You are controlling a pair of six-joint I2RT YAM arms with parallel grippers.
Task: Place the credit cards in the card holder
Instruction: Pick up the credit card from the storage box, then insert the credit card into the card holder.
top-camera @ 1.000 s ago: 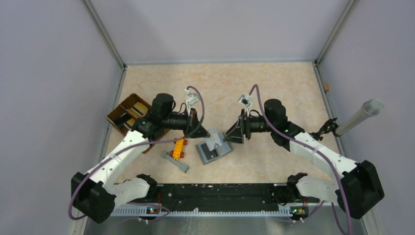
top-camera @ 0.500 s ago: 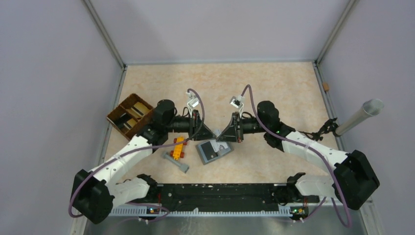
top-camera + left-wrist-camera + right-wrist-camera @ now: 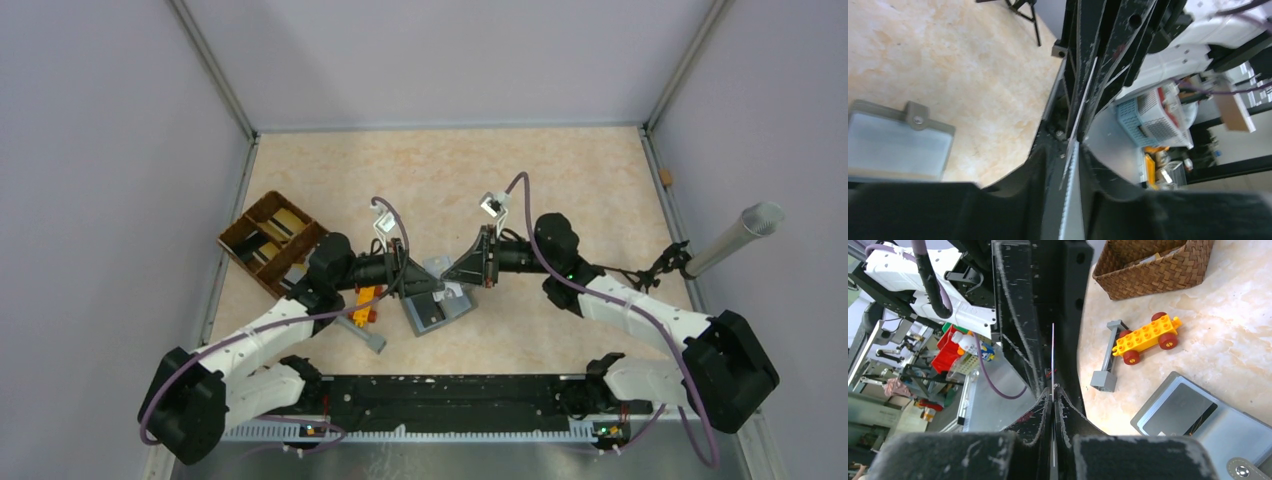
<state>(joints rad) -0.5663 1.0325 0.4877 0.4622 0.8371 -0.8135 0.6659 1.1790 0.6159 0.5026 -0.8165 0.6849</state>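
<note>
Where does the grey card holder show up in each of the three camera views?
Top external: the card holder lies open at centre, below and between the two tools.
Left wrist: its grey pocket panel with a snap tab sits at the left edge.
Right wrist: it fills the lower right corner.
Shared landmark: the card holder's snap tab also shows at the right wrist view's bottom right.

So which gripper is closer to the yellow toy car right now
Left. The left gripper sits just right of the yellow toy car, over the card holder; the right gripper is farther right.
</note>
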